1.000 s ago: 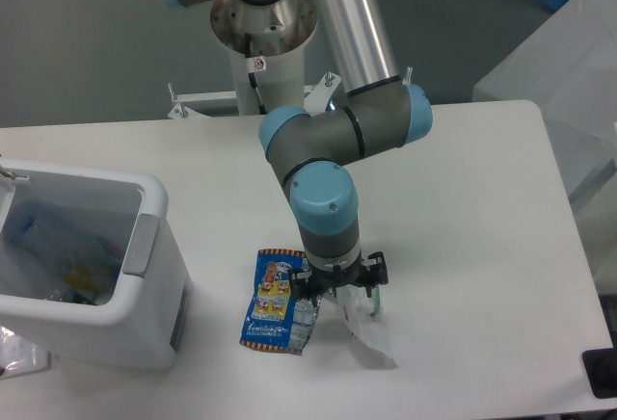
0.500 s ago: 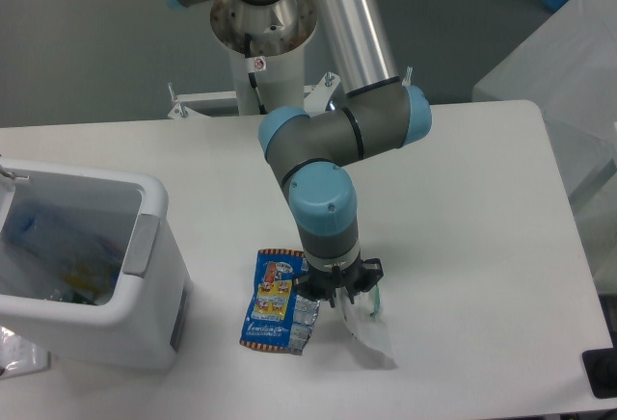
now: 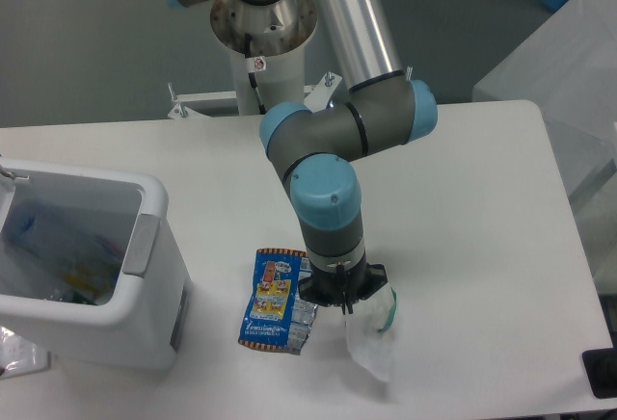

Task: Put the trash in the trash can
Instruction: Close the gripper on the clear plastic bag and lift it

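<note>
Far left: white trash can [image 3: 145,285] on the worktop [image 3: 482,208], thick rounded rim, grey handle panel [image 3: 141,245] on its right wall. Inside it, blurry blue and yellow bits behind a clear liner, can't make out what exactly. A scrap of clear plastic [image 3: 14,353] pokes out at the bottom left corner beside the can.

Centre-left: flat blue-and-yellow snack packet [image 3: 273,290] lying on the worktop, right of the can and apart from it. The silver foil at the packet's lower right edge is part of the packet itself.

Centre: UR5e arm comes down from the base [image 3: 260,25] at top, grey links with light-blue joint caps, wrist pointing straight down. Pincer [image 3: 347,300] is just right of the snack packet, low over the worktop. Its fingers are closed in narrow on the top of the crumpled clear-white plastic wrapper [image 3: 371,343], which hangs down and to the right from the grip; green bits [image 3: 388,316] show at its right edge. The wrapper's lower end is at or near the worktop surface, can't tell if it touches. Wrapper is well apart from the can.

Right: worktop bare white to the edge; small dark object [image 3: 602,372] at the bottom right corner.
</note>
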Robot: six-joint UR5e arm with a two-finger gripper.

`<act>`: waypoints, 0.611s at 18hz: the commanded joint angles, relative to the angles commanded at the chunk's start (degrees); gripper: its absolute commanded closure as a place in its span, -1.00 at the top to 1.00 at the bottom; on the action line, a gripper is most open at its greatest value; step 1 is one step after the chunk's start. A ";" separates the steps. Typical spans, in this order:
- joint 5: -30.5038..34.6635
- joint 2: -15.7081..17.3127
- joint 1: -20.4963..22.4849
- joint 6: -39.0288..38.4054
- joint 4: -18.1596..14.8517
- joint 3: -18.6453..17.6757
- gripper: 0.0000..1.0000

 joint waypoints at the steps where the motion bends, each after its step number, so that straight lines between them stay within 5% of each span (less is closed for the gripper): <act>1: -0.79 1.05 0.17 -0.17 0.09 0.18 -0.74; 11: -14.93 9.48 0.35 -8.78 0.09 4.66 -0.73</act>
